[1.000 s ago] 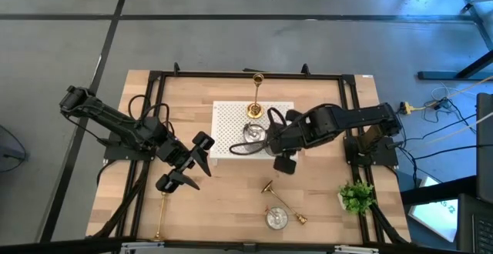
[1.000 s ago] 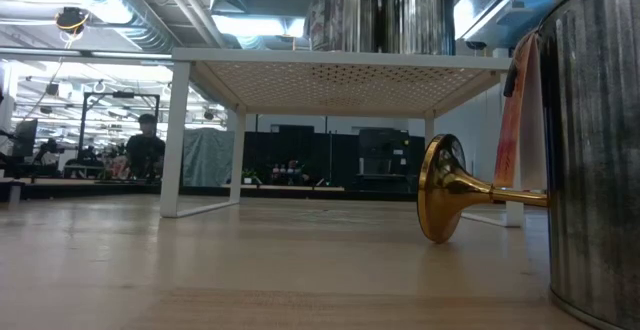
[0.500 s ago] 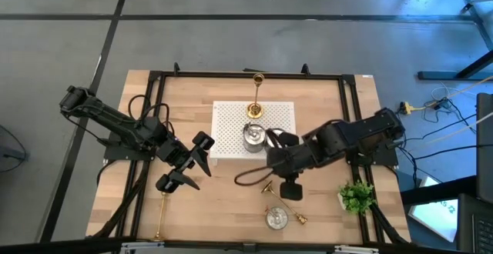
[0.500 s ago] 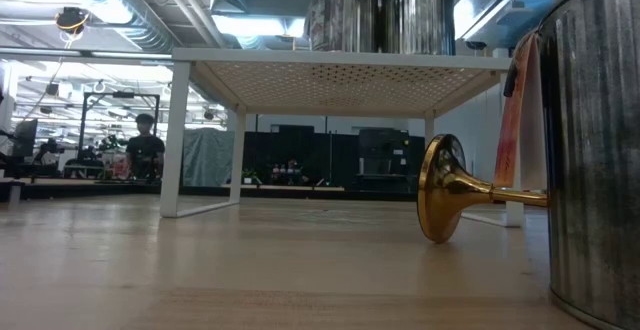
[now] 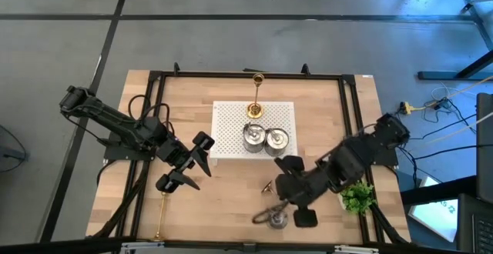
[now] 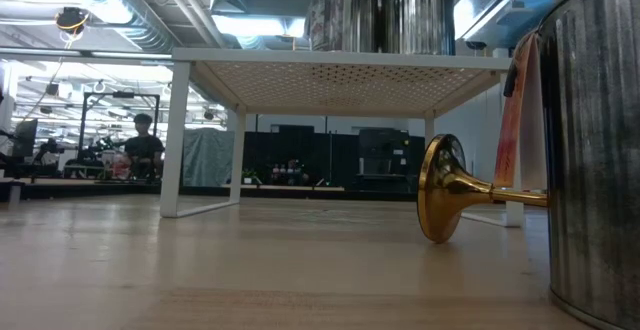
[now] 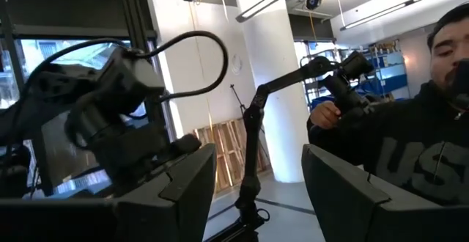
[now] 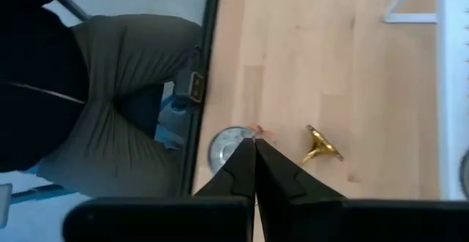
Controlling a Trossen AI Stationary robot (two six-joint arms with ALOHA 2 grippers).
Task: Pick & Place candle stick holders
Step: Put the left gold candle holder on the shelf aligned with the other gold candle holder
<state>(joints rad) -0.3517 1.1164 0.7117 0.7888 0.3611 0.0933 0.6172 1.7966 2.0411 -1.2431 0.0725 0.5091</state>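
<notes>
Take the white perforated stand (image 5: pixel 254 123) as your reference. Two squat silver holders (image 5: pixel 266 138) stand upright and touching on its near half, and one gold candlestick (image 5: pixel 255 94) stands on its far half, long axis vertical. These placements suggest the stand is the collection point, with three pieces already delivered.

On the tabletop (image 5: pixel 331 115), observe the remaining pieces. A third silver holder (image 5: pixel 277 220) sits well in front of the stand, near the front edge. A gold candlestick (image 8: pixel 320 146) lies tipped over just beside it; the right wrist view shows only its flared base, so you cannot read which way its stem runs. Another gold candlestick (image 5: pixel 161 214) lies flat off the stand's front-left corner, long axis running front to back.

The right end effector (image 5: pixel 289 200) hangs over the third silver holder, fingers fully closed and holding nothing. You would judge that it must open before any pick.

The left end effector (image 5: pixel 192 164) waits just off the stand's front-left corner, fingers partly apart and empty
</notes>
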